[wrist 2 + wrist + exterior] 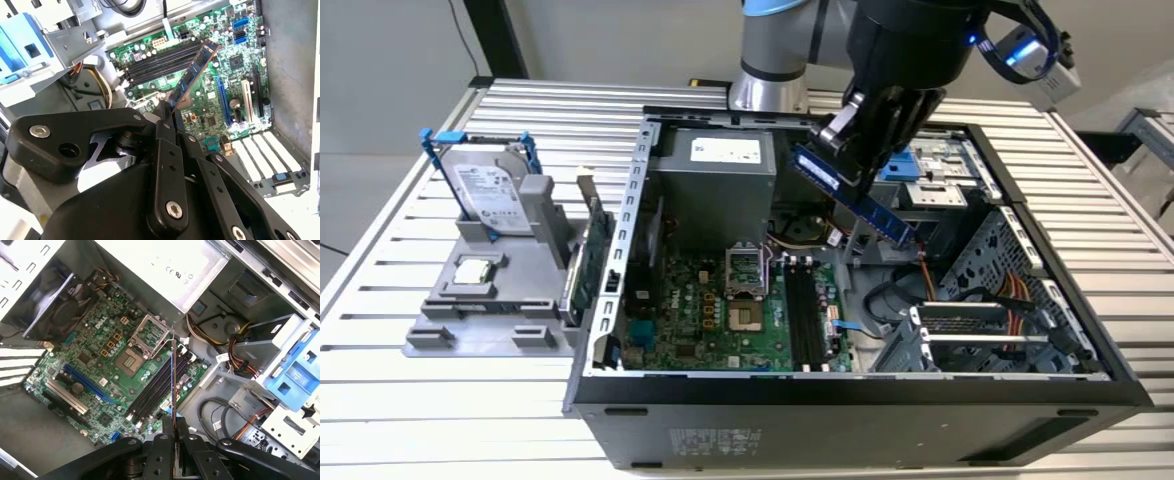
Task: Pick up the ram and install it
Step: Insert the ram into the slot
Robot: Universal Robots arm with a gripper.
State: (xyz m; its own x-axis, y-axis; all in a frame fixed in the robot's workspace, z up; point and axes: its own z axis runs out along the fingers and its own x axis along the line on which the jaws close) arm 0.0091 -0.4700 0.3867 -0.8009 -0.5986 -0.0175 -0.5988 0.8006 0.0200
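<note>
Long, thin ram (193, 75), tilted, held aloft over the green motherboard (212, 112)

Grey arm (767, 62), blue band; matte black linked fingers (165, 150), silver screws (173, 209); blue cable (1001, 63) at wrist.

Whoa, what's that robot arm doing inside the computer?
The robot arm's gripper is pinching the ram, a thin stick, near its middle. It holds it tilted in the air over the open computer case. The stick hangs above the green motherboard, close to the black memory slots, but it is not pushed into one yet. A hard drive stands in a grey holder outside the case, at the exterior view's left.
</note>
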